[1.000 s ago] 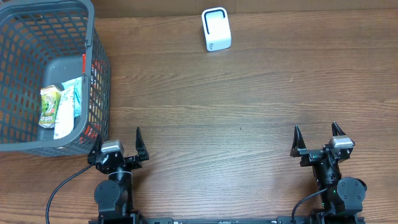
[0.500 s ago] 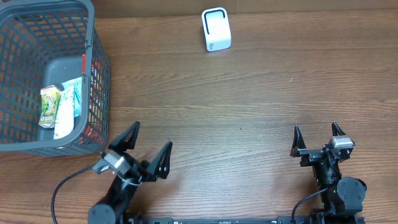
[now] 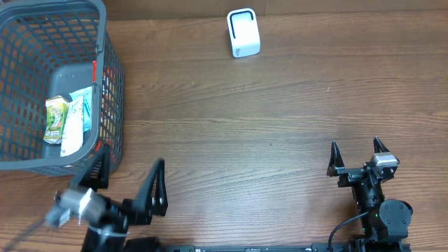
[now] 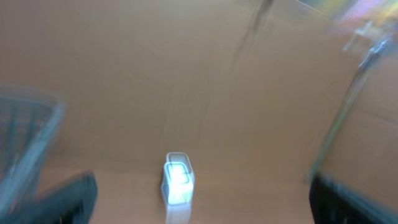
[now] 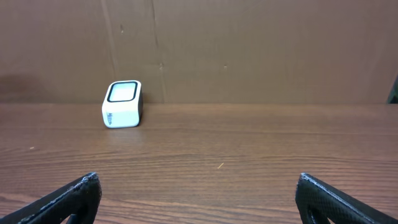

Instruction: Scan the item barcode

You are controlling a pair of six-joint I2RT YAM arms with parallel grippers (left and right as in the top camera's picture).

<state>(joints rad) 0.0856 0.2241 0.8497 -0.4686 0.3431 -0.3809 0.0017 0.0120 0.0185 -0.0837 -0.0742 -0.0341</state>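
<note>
Hovering wide open and empty, left end effector (image 3: 133,155) has the items (image 3: 64,120) in the basket (image 3: 112,84) ahead-left, scanner (image 3: 243,33) well ahead-right; right end effector (image 3: 355,142) open too, nothing picked or scanned.

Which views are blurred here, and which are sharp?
Left wrist: heavy motion blur, scanner smeared but recognisable. Overhead: sharp, only the left tool smeared. Right wrist: sharp throughout, even light.
</note>
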